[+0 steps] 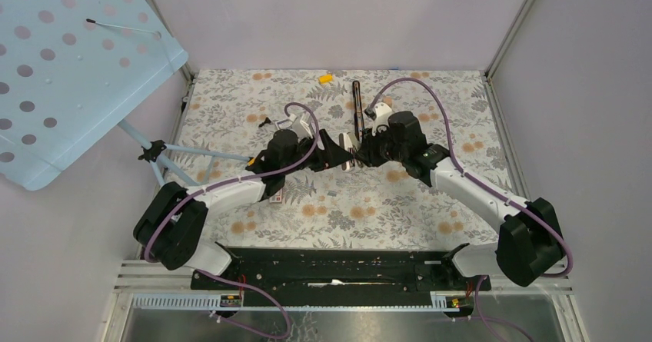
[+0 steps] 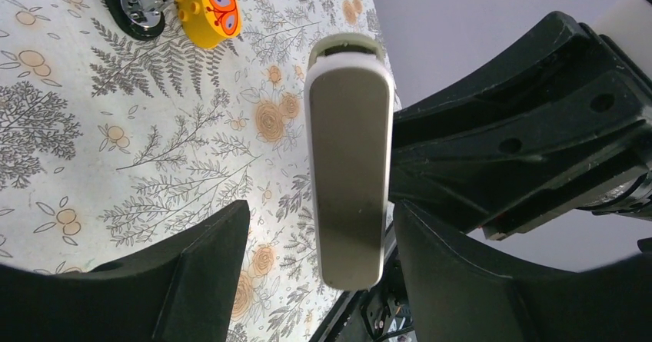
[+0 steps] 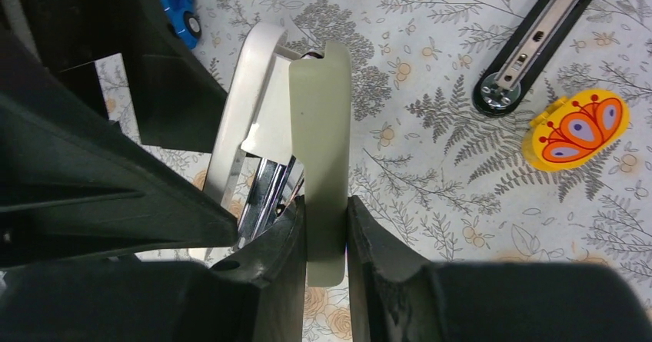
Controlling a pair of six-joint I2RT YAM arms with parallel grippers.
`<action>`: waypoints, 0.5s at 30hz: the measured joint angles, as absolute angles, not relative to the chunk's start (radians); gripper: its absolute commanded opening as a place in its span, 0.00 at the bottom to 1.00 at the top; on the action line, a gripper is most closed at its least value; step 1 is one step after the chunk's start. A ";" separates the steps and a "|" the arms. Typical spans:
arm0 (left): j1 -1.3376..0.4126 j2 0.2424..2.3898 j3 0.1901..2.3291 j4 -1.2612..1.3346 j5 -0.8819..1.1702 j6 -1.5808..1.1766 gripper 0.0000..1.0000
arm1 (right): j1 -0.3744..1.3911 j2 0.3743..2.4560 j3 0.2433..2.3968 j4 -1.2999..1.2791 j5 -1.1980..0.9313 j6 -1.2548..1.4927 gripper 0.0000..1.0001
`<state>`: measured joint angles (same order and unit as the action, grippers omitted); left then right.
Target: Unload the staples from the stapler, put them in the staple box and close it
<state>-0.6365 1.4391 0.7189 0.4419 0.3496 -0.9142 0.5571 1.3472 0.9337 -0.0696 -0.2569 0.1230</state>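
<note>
A small stapler (image 1: pixel 347 144) with a white top (image 3: pixel 246 104), an olive-grey arm (image 3: pixel 319 111) and a chrome magazine (image 3: pixel 265 192) is held above the mat, hinged open. My right gripper (image 3: pixel 327 215) is shut on the olive arm near its end. My left gripper (image 2: pixel 319 219) is open. The white top (image 2: pixel 350 165) stands between its fingers, close to the right finger (image 2: pixel 461 280), not clamped. In the top view the two grippers meet at the stapler, left (image 1: pixel 335 156) and right (image 1: pixel 363 150).
A long slim black bar with a silvery rail (image 1: pixel 356 104) lies behind the grippers; it also shows in the right wrist view (image 3: pixel 538 38). A yellow toy (image 3: pixel 577 127) lies beside it, and a blue toy car (image 3: pixel 178 4) is nearby. A light-blue dotted panel (image 1: pixel 69 65) overhangs the left side.
</note>
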 measured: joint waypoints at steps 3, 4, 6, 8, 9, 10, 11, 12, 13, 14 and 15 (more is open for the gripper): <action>-0.639 1.452 0.731 0.450 0.356 -0.920 0.66 | 0.562 1.347 0.934 -0.068 -0.276 0.123 0.00; -0.640 1.455 0.736 0.452 0.357 -0.921 0.62 | 0.564 1.347 0.934 -0.069 -0.281 0.123 0.00; -0.641 1.460 0.746 0.456 0.362 -0.923 0.53 | 0.566 1.347 0.934 -0.068 -0.290 0.121 0.00; -0.641 1.464 0.754 0.461 0.367 -0.928 0.41 | 0.567 1.347 0.934 -0.069 -0.297 0.120 0.00; -0.641 1.467 0.759 0.466 0.371 -0.926 0.34 | 0.568 1.347 0.933 -0.069 -0.299 0.120 0.00; -0.641 1.470 0.764 0.466 0.373 -0.928 0.28 | 0.568 1.347 0.933 -0.068 -0.299 0.120 0.01; -0.640 1.473 0.767 0.465 0.373 -0.930 0.22 | 0.569 1.347 0.933 -0.068 -0.297 0.119 0.01; -0.640 1.476 0.768 0.466 0.378 -0.935 0.15 | 0.569 1.347 0.933 -0.067 -0.294 0.116 0.03; -0.640 1.477 0.769 0.465 0.379 -0.934 0.10 | 0.569 1.347 0.931 -0.067 -0.293 0.115 0.04; -0.640 1.477 0.770 0.462 0.381 -0.933 0.04 | 0.569 1.346 0.931 -0.068 -0.292 0.115 0.05; -0.640 1.477 0.770 0.460 0.382 -0.931 0.00 | 0.569 1.346 0.931 -0.068 -0.291 0.113 0.07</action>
